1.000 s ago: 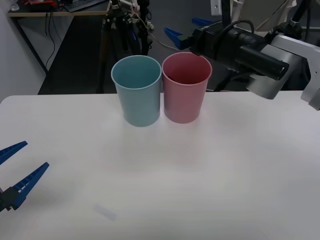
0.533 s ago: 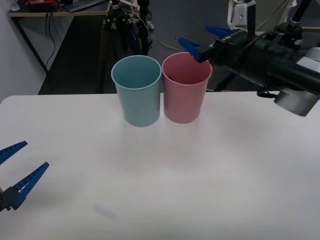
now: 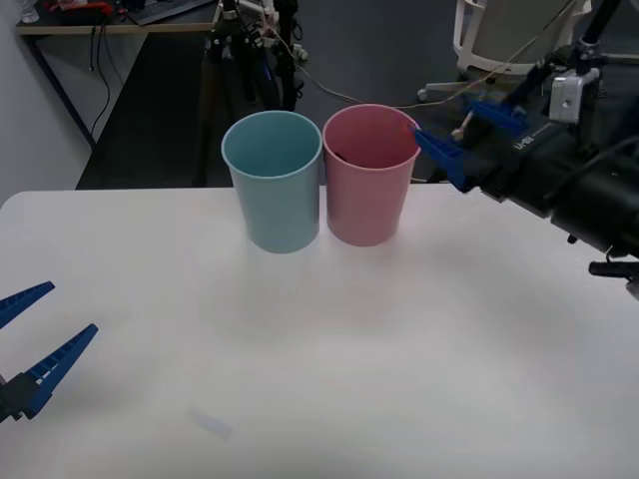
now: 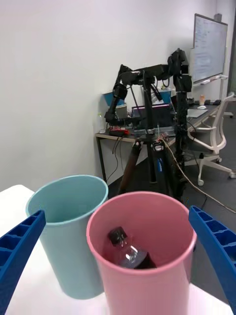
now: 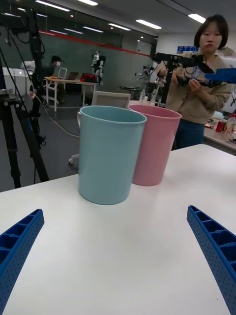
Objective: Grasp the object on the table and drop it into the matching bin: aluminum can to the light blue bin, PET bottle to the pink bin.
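Done with the drop: PET bottle [image 4: 129, 252] lying inside the pink bin [image 4: 142, 246]. Right gripper [image 3: 469, 140] just beside the rim, jaws apart, empty; best drawn back level, clear of the rim and of the light blue bin [image 3: 274, 180]. Left gripper [image 3: 30, 344] parked low over the table [image 3: 399, 349], jaws apart.

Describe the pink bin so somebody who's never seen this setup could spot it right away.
On the white table, two tall tapered round bins stand side by side near the far edge. The pink bin is the one on the robot's right, next to the light blue bin. It alone holds a small dark bottle with a black cap.

Pink bin [image 3: 370, 175], teal-blue bin [image 3: 274, 180]
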### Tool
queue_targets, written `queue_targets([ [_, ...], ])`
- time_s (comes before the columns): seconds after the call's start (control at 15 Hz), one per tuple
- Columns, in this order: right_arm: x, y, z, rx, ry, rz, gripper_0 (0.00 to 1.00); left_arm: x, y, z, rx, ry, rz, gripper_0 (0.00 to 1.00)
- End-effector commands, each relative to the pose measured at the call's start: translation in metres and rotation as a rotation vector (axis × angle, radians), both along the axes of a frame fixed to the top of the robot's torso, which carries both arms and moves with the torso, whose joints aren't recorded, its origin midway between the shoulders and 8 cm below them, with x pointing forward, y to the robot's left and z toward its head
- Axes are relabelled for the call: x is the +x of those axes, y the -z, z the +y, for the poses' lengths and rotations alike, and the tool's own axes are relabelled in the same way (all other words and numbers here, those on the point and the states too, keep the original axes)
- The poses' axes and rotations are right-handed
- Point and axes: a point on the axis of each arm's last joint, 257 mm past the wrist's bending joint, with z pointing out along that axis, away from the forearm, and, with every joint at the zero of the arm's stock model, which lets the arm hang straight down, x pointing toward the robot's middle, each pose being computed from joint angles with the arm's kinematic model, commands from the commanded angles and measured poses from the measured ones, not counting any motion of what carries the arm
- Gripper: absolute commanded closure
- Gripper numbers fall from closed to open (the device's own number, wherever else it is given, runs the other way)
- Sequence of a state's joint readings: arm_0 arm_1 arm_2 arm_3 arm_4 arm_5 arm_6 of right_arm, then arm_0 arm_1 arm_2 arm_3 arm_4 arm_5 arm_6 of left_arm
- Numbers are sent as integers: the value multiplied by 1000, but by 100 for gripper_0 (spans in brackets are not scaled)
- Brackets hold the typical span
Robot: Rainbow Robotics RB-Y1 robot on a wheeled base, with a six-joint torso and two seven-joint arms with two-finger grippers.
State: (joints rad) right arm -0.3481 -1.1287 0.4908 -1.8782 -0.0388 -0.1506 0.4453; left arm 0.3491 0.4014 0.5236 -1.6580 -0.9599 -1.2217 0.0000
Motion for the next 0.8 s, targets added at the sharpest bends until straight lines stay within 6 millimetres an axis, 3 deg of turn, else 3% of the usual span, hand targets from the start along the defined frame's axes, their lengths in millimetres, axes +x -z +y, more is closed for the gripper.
queue_targets([
  [0.07,-26,20,-16,7,6,13,0,0,0,0,0,0,0,0],
  [0.47,-66,72,-48,33,34,52,0,0,0,0,0,0,0,0],
  [0.8,-91,110,-51,28,45,90,0,0,0,0,0,0,0,0],
])
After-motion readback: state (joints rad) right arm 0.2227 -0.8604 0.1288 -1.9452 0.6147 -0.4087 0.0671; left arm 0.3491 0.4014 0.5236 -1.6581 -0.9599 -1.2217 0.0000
